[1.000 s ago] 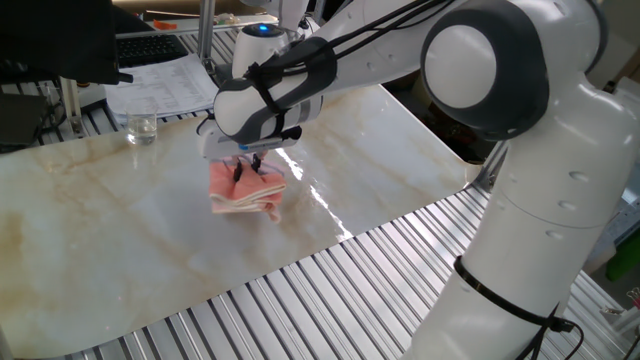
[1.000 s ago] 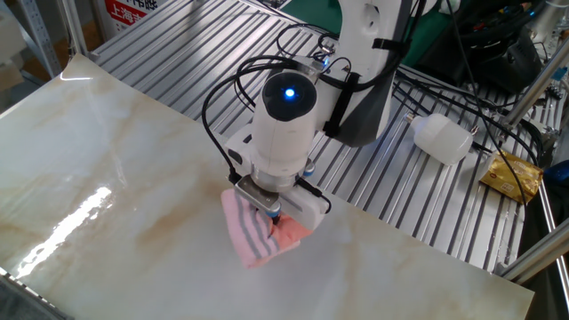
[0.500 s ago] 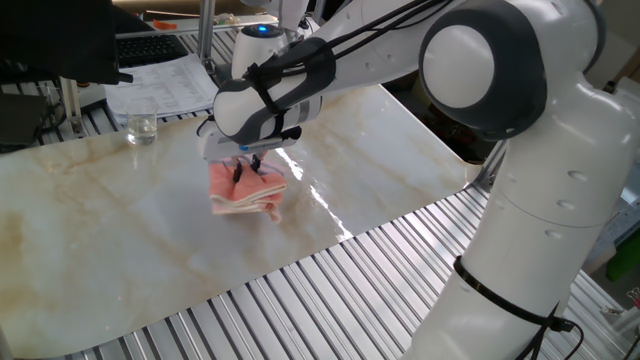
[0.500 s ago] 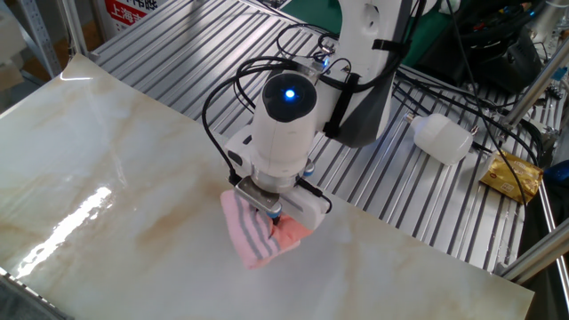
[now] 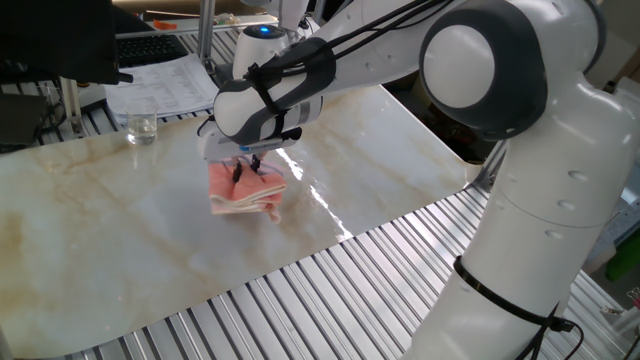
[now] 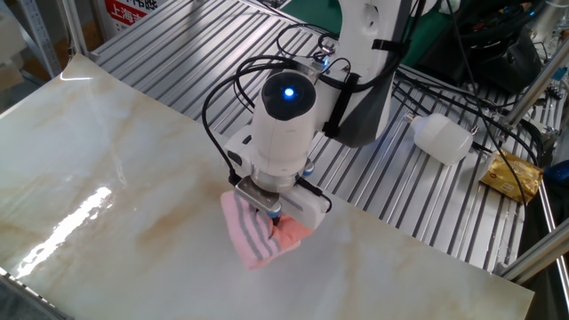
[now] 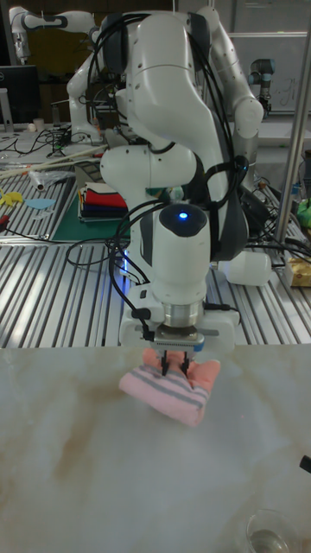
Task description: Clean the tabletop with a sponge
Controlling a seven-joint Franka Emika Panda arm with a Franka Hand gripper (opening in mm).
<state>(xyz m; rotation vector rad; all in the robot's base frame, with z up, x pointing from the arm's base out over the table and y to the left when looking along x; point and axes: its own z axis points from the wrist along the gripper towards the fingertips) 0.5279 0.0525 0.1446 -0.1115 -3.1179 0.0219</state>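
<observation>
Nothing has moved since a second ago: your arm, the sponge and everything around them sit exactly where they were. Your gripper [image 7: 174, 366] points straight down, its two dark fingers [image 5: 236, 173] nearly closed, pinching a raised fold in the top of the sponge [image 7: 169, 390]. The sponge [image 6: 257, 233] hangs from the gripper just above the tabletop [image 6: 107, 222], its grey-and-white striped edge toward the near side in the tall view, the plain pink part bunched up behind the fingers. In the other fixed view it hangs close to the slab's far edge, just in front of the ribbed metal slats [image 6: 391, 196]. A blue light [image 6: 287, 93] glows on the wrist above the gripper, and black cables loop from it back to the arm [image 5: 510, 130].

Further out, a clear glass [image 5: 141, 127] stands on the tabletop's far left corner in one fixed view, well apart from the sponge, with a sheet of printed paper [image 5: 165, 80] behind it. On the slats to the right in the other fixed view lie a white plastic bottle [image 6: 442, 138] and a crinkled gold packet [image 6: 512, 176].
</observation>
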